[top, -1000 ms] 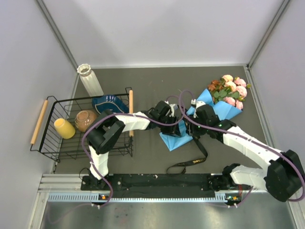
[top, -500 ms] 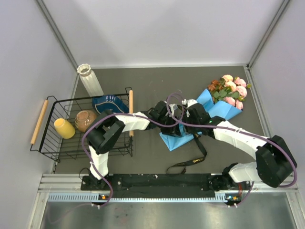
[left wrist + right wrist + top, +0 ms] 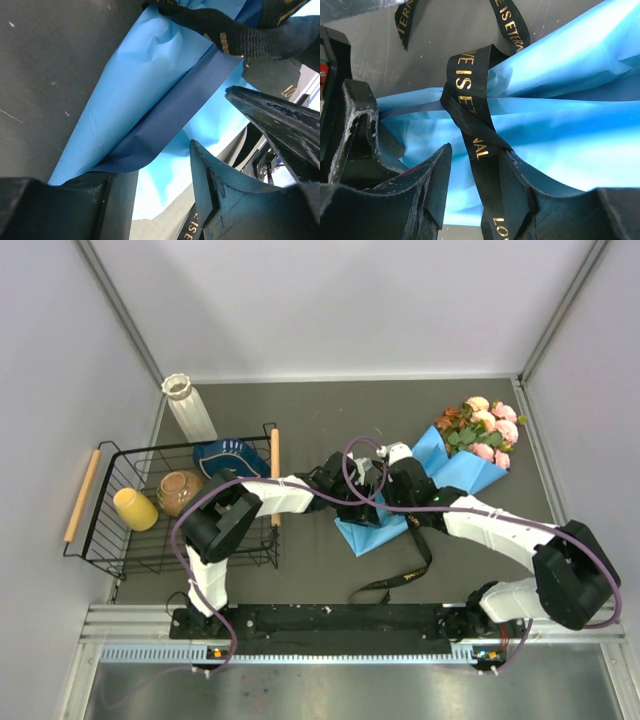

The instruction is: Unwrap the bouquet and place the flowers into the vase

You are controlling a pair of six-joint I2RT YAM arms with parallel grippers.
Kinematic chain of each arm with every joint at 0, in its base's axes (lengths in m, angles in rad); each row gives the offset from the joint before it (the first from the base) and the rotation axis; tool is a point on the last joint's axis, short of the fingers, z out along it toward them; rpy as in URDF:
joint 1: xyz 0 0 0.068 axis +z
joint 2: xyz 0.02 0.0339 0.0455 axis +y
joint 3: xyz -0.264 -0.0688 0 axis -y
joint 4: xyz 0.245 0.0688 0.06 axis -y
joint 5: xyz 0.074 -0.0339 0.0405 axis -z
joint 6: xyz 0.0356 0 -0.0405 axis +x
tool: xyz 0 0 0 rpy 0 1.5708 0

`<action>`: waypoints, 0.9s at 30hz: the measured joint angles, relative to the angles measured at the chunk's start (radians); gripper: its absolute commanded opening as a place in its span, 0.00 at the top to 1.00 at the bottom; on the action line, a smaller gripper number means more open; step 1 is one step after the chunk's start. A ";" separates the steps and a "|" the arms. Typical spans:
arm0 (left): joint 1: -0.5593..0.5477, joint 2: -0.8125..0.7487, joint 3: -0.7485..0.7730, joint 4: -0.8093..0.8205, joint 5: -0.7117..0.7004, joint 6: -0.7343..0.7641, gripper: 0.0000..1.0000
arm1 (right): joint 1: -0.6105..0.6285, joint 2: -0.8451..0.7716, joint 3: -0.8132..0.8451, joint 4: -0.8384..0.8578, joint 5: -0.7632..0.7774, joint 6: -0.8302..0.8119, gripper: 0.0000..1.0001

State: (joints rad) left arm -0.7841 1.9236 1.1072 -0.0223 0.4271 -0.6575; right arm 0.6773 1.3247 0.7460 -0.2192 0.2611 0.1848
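Seen from above, both grippers were visible. The two wrists crowded over the narrow end of the bouquet and covered its middle and the knot. The stems could not be seen inside the paper.

In the left wrist view the left gripper had its jaws apart, with a dark fold of the paper running into the gap. Whether either finger touched the fold could not be told. In the right wrist view the right gripper also stood parted. The ribbon ran down between its fingers, close against one and clear of the other, and its gold lettering was plain to see.

The bouquet lay flat on the table, right of centre, with its long axis diagonal. The flowers pointed to the far right corner and the wrapped tip to the near left. The vase stood upright, well apart at the far left.
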 measured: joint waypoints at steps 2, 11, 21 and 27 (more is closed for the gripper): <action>0.000 0.000 -0.001 0.001 0.000 0.000 0.49 | 0.001 0.017 0.000 0.011 0.010 -0.002 0.57; 0.000 0.000 -0.002 0.002 0.000 -0.004 0.48 | 0.015 0.066 0.000 0.018 0.031 0.000 0.92; 0.000 0.000 -0.002 0.005 0.000 -0.004 0.48 | 0.017 -0.219 0.073 -0.201 0.021 0.069 1.00; 0.000 0.000 -0.002 0.005 -0.001 -0.003 0.47 | 0.020 -0.397 0.329 -0.315 0.019 0.088 1.00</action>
State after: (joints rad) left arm -0.7841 1.9232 1.1049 -0.0174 0.4259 -0.6605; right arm 0.6975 0.9276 1.0752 -0.5339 0.2798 0.2726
